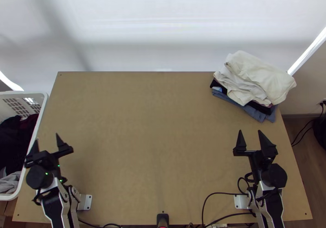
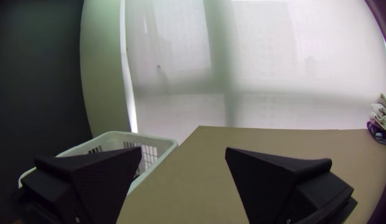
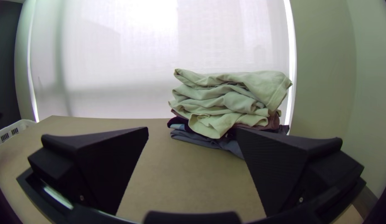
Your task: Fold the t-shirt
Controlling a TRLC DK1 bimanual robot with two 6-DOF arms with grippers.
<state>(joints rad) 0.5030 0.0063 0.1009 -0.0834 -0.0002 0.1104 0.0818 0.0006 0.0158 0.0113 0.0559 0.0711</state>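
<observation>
My left tool (image 1: 47, 139) stands wide open with nothing between its fingers, at the surface's (image 1: 150, 142) 9 o'clock; my right tool (image 1: 250, 131), also spread wide and holding nothing, is near 3. Just beside the left one, at its 9 o'clock, the white laundry basket (image 1: 39, 124) holds dark clothes (image 1: 14, 140) and a grey garment (image 1: 11, 183). Toward 2 o'clock lies a stack of folded garments (image 1: 254, 81). I cannot tell which piece is the t-shirt; fetching it from the basket seems next. I should pinch one layer cleanly, lift clear of the rim, then spread it flat mid-surface before folding.
</observation>
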